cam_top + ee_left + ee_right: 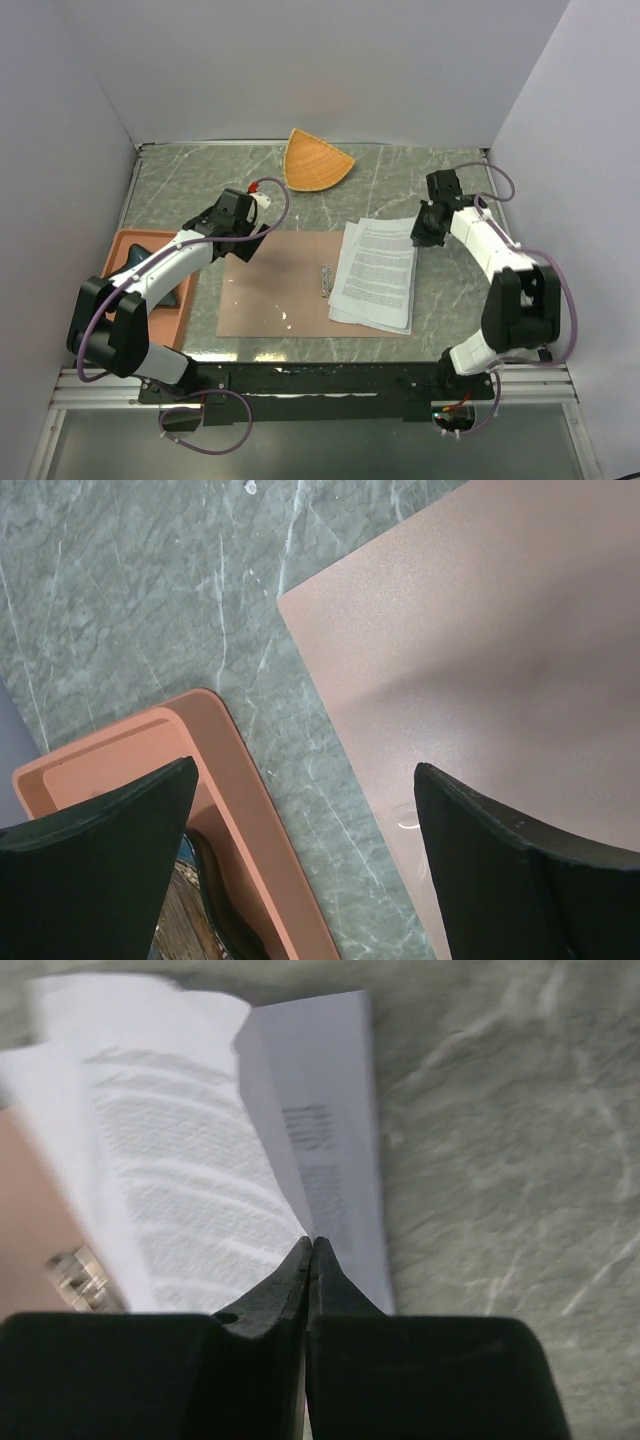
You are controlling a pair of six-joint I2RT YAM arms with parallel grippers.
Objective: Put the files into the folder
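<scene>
**Right pincer (312, 1245) pinched on the papers (180, 1160)**

Its tips press together on a lifted sheet's edge. How deep the sheet runs between them is hidden by the fingers (400, 1380), and the print is blurred. Left of it, only a strip of the brown folder (25, 1200) and a metal clip (80, 1278) show. Bare table (500, 1160) lies open to its right. The left pincer (305, 775) gapes wide, holding nothing, above the strip between the folder's edge and the rim of a tray (235, 780).

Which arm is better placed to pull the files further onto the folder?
Right: the right gripper is shut on the files' edge, while the left gripper hangs open over the folder's far corner, by the tray.
</scene>
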